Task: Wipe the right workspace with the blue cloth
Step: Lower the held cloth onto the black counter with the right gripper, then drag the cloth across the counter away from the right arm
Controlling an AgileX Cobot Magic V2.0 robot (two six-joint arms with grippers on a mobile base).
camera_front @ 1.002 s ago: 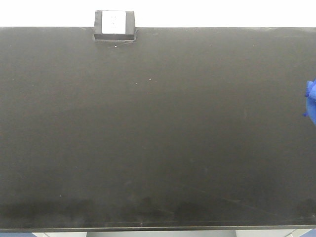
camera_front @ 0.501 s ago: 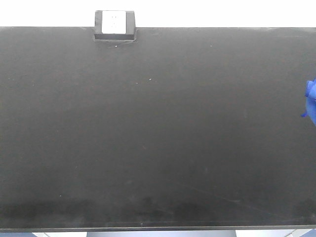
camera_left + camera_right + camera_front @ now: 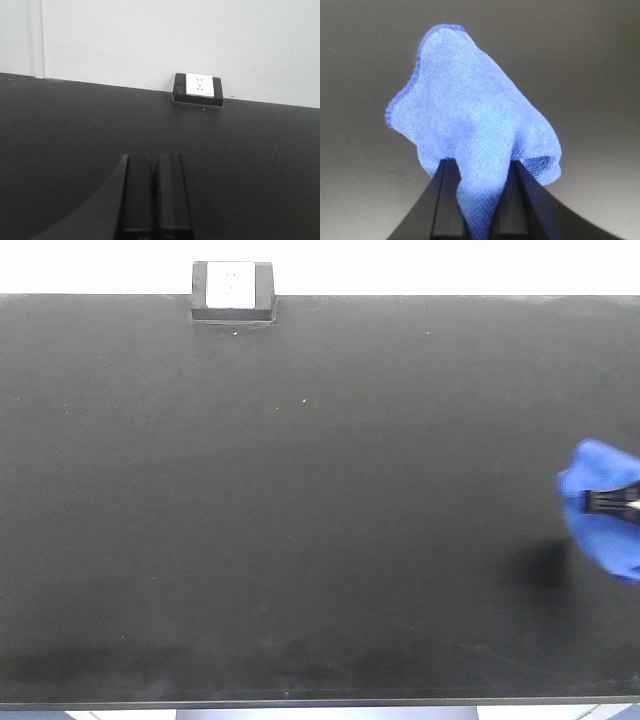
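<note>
1. Currently, the right gripper [image 3: 480, 167] has its jaws clamped on the blue cloth [image 3: 470, 115], at the right edge of the right workspace counter [image 3: 300, 490] in the front view.
2. Left gripper [image 3: 155, 162]: jaws together, empty, facing the outlet box [image 3: 198, 89].
3. Progress: early. A shadow set apart from the cloth suggests no contact yet. No wiped track is visible, so almost the whole counter remains to be wiped.

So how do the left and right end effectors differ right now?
Left black end effector: shut, nothing between its fingers. Right black end effector: shut on the royal-blue knit cloth. Left faces the white-and-black outlet box; right's view is mostly cloth. Front view catches the right, not the left. Shared: both over the matte black benchtop.
</note>
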